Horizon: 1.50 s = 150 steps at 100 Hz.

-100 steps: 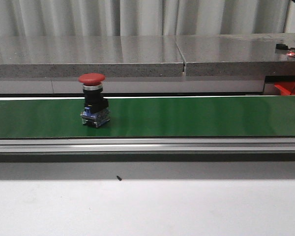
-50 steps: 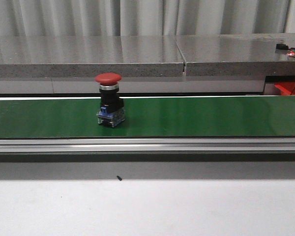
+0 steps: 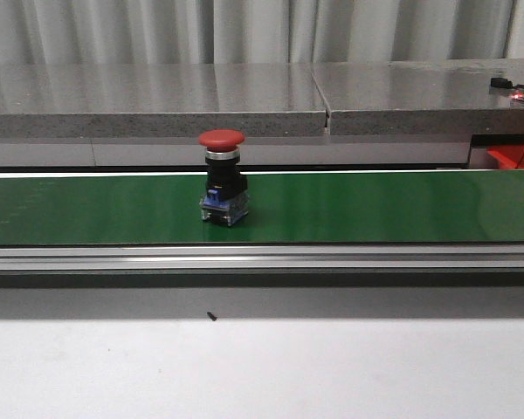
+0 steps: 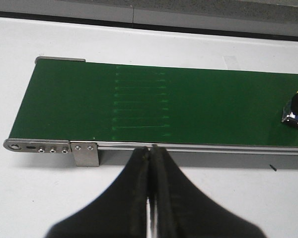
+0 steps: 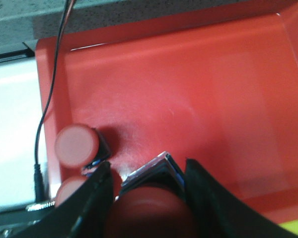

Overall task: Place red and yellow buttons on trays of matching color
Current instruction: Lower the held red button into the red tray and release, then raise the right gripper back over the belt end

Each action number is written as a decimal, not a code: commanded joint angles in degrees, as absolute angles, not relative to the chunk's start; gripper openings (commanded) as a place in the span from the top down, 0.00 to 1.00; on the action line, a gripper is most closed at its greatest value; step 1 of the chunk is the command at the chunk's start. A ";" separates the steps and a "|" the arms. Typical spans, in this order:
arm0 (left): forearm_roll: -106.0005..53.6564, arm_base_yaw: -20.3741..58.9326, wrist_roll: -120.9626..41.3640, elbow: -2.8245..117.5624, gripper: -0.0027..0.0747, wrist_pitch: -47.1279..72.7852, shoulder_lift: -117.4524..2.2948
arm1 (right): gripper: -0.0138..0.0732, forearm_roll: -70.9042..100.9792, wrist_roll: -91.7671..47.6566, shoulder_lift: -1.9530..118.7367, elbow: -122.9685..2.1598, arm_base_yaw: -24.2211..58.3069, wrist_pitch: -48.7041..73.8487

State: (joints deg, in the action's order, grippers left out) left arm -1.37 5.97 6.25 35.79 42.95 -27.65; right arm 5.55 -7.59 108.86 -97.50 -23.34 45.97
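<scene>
Red button (image 3: 222, 179) stands upright on the green conveyor belt (image 3: 375, 205), mushroom cap on top, black body and a clear-blue base below; it sits left of the belt's middle in the front view, nearer the belt's near edge than the far one. The left wrist camera catches only its base (image 4: 296, 110) at the edge of the picture, well apart from the left gripper (image 4: 150, 163). That gripper hangs over the white table (image 4: 30, 198), just short of the belt's aluminium side rail (image 4: 188, 147), near the belt's end; its two black fingers are pressed together with only a thin slit between them and nothing held. Right gripper (image 5: 148, 186) is over the red tray (image 5: 188, 89), its fingers spread around a second red button (image 5: 149, 203) whose base (image 5: 154, 173) points away from the camera; the fingers sit close on either side of it, and it looks gripped, though the contact itself is blurred. Two more red buttons lie in the tray: one (image 5: 77, 145) with its cap facing the camera, another (image 5: 69, 192) partly hidden behind the gripper finger. A black cable (image 5: 49, 89) runs across the tray's rim. A sliver of yellow (image 5: 293, 229) shows at the picture's corner, beside the red tray; cannot tell what it is.
</scene>
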 commanded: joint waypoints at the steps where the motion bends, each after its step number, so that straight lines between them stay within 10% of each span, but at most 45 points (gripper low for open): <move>1: -1.54 6.41 6.67 37.28 0.99 39.25 -27.96 | 0.60 5.73 -7.62 108.80 -101.21 -23.68 43.23; 96: -1.54 6.41 6.67 37.28 0.99 39.25 -27.96 | 0.59 10.91 -7.54 122.22 -102.22 -23.68 32.87; 123: -1.54 6.41 6.67 37.28 0.99 39.25 -27.96 | 0.12 11.83 -7.54 122.22 -102.25 -23.68 32.64; 150: -1.54 6.41 6.67 37.28 0.99 39.25 -27.96 | 0.15 12.57 -7.54 119.83 -102.25 -23.68 31.65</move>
